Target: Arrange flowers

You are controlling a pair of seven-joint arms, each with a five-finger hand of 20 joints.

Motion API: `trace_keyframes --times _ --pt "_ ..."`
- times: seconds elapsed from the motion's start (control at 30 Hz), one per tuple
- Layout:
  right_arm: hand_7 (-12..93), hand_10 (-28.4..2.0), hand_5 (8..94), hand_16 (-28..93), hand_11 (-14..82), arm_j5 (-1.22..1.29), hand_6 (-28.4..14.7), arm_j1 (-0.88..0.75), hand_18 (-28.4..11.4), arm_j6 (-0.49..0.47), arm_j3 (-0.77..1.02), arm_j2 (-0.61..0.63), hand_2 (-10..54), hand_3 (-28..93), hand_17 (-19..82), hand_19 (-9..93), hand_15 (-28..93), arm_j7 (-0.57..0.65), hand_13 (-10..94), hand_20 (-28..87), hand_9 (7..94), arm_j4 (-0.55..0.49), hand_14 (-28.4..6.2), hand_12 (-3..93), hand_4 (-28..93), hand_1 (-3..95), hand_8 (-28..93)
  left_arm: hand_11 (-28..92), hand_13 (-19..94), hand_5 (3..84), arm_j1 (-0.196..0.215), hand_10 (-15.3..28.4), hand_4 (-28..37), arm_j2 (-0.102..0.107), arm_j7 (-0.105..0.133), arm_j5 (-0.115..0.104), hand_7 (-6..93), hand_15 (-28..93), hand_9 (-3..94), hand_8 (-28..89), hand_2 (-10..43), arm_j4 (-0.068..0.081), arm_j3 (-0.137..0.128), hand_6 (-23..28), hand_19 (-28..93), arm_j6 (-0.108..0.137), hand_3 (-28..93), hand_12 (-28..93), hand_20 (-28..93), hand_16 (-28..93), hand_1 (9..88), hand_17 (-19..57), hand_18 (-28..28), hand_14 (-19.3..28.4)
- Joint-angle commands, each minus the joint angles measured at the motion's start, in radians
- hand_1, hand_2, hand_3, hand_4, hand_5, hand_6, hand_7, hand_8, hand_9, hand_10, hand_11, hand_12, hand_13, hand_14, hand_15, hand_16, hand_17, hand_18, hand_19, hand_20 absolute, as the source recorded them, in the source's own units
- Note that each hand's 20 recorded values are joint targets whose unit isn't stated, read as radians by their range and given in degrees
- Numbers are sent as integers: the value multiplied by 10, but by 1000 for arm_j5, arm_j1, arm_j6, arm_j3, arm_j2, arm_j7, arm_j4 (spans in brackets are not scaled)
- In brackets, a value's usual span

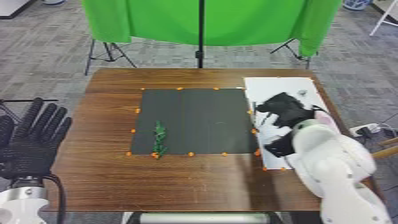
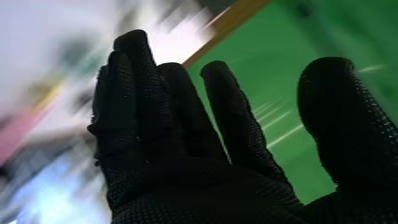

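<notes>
Presently, right hand (image 1: 284, 111) is over white rectangular sheet (image 1: 266, 88), spread wide.
Green leafy stem (image 1: 160, 139) lies on dark square mat (image 1: 200, 115); left hand (image 1: 27, 150) is wide.

- Room is left over the mat (image 1: 200, 115), at the head view's centre.
- Its lower left is obstructed by a sprig (image 1: 160, 140).
- Right of centre, the sheet (image 1: 266, 86) is partly blocked by the right hand (image 1: 286, 111).

Sprig (image 1: 160, 139) on mat (image 1: 200, 117), sheet (image 1: 266, 86) right.
</notes>
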Motion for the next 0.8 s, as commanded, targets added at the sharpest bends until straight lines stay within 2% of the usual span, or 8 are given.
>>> trace_keyframes --times 0.03,0.17,0.27,0.3,0.4,0.57,0.7,0.8 --pt "67 -231 487 126 72 -125 -88 -183 -248 -1 227 90 -1 783 244 805 374 25 474 266 471 -18 -202 118 -216 238 -93 100 308 410 26 124 -283 -7 10 12 66 97 365 -80 122 -20 -12 60 241 6 783 85 121 -1 175 -35 123 113" --pt "81 -226 519 132 74 -204 -87 -220 -246 -33 256 105 -54 776 237 800 364 25 467 268 478 17 -199 123 -234 250 -93 102 308 412 50 123 -283 -15 24 5 68 100 365 -81 115 -32 -20 59 243 26 788 85 122 -2 184 -35 123 114" --pt "101 -220 551 141 79 -179 -85 -233 -245 -17 265 91 -91 767 232 791 350 45 460 280 496 45 -192 130 -259 271 -98 104 310 413 48 123 -283 -17 19 0 70 101 366 -82 115 -36 -19 60 245 44 788 86 123 -2 187 -36 124 113" --pt "104 -217 560 146 84 -140 -84 -231 -245 -17 266 85 -94 768 232 789 352 75 470 284 509 50 -189 133 -264 277 -99 106 311 414 47 124 -283 -16 19 -5 70 104 366 -81 116 -38 -17 61 247 55 787 86 123 -1 189 -36 124 113" --pt "109 -210 573 150 96 -179 -81 -239 -241 -52 259 79 -95 771 244 797 369 79 498 290 538 74 -179 137 -270 304 -101 115 314 419 43 124 -283 -18 21 -25 74 115 371 -81 121 -37 -9 63 255 56 786 90 126 0 198 -38 125 114" --pt "117 -200 590 147 103 -250 -75 -250 -241 -70 247 76 -95 772 250 803 373 70 511 296 553 97 -170 139 -280 358 -106 122 317 424 44 126 -283 -17 19 -24 78 123 374 -82 123 -42 -8 66 265 75 786 91 129 -1 203 -39 126 116" --pt "131 -189 624 157 136 -324 -69 -251 -238 -37 219 80 -95 772 262 821 389 57 531 310 585 130 -158 157 -282 398 -107 127 315 425 40 126 -283 -16 12 -22 81 137 374 -83 125 -40 -5 67 269 79 785 92 128 -1 204 -40 126 120" --pt "180 -178 684 171 196 -340 -53 -249 -232 48 200 81 -95 756 278 831 424 66 565 323 647 149 -147 179 -282 452 -79 131 315 427 36 126 -283 -17 8 -27 81 141 374 -83 128 -40 4 70 272 82 783 92 128 -3 207 -41 126 121"
